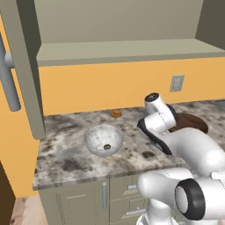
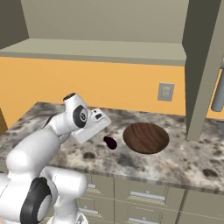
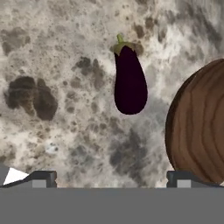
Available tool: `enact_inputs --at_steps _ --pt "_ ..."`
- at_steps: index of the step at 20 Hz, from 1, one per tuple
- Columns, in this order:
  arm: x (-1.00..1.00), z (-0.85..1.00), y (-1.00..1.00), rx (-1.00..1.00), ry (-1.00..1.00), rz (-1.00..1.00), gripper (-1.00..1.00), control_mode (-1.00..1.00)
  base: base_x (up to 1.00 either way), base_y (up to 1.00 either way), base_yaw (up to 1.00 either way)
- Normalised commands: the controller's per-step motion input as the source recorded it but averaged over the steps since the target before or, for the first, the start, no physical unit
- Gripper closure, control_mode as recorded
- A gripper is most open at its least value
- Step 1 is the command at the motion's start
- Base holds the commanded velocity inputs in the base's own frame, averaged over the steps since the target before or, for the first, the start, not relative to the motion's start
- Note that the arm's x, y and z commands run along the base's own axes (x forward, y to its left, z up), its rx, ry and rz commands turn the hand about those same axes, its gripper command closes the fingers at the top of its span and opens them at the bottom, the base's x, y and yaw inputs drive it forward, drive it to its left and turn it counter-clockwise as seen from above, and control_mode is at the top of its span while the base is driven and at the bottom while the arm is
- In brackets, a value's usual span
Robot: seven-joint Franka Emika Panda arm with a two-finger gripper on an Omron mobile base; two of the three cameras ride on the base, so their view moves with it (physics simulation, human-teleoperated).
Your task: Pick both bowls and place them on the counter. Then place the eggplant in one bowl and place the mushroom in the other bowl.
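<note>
On counter, two bowls, one eggplant, one mushroom

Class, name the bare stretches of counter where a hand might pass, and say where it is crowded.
Bare counter lies left of the marbled bowl, and between the wooden bowl and the front edge. Crowded: the eggplant lies close beside the wooden bowl, under the open gripper.

Glossy purple-black eggplant, grained dark brown wooden bowl, grey-white marbled bowl, speckled grey counter
</note>
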Motion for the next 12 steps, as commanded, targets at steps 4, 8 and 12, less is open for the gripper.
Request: enact_inputs --at_steps 4,8,12 --pt "0.35 -0.44 0.0 0.0 0.16 0.13 -1.0 -1.0 0.0 0.0 0.0" --pt "0.42 -0.35 0.0 0.0 0.09 0.11 -1.0 -1.0 0.0 0.0 0.0" --pt "0.4 -0.21 0.0 0.0 0.04 0.05 -1.0 -1.0 0.0 0.0 0.0"
